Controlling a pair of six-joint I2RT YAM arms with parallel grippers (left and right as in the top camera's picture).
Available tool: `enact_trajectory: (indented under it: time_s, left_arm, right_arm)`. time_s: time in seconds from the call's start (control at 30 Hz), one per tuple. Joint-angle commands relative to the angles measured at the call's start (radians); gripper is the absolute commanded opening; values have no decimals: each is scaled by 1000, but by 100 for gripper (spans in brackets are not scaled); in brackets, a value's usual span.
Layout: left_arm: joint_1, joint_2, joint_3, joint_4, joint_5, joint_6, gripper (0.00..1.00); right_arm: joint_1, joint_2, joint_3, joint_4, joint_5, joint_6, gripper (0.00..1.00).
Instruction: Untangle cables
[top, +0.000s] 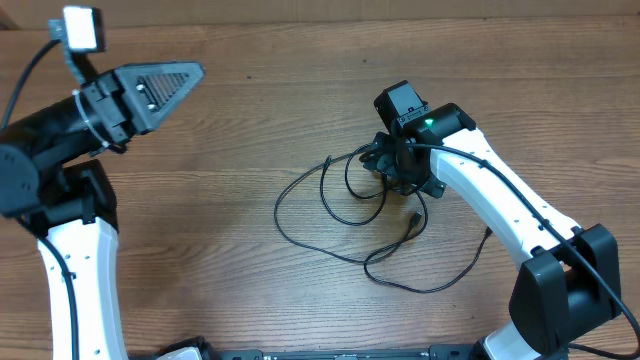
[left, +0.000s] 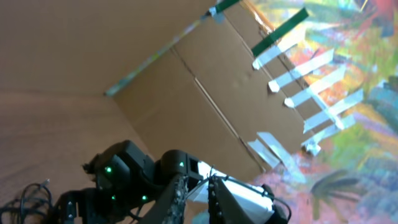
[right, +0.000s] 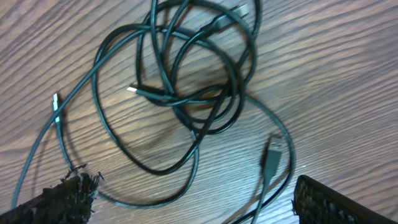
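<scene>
The thin black tangled cables (top: 350, 215) lie on the brown wooden table (top: 250, 120), right of centre, below the right gripper (top: 397, 170).

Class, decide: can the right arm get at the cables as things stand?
Probably yes: the right gripper hangs open over the cables, with nothing showing in between.

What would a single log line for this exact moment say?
cables: tangled, lying on table | right gripper: open above tangle, empty | left gripper: off to the side, shut, empty
</scene>
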Motion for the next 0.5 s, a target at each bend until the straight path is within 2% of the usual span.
enact_trajectory:
  time_s: [0.0, 0.1, 0.3, 0.47]
  left_arm:
    - [-47, 48, 21, -126, -67, 184, 20]
    - [-72, 112, 21, -279, -178, 293, 22]
    - [-97, 219, 21, -350, -307, 428, 30]
    - [-147, 236, 24, -561, -459, 612, 37]
  right_arm:
    - [-2, -32, 2, 9, -50, -7, 100]
    - [-3, -70, 2, 10, -50, -7, 100]
    - [-23, -201, 3, 8, -31, -8, 100]
    - [-50, -338, 3, 0, -17, -9, 100]
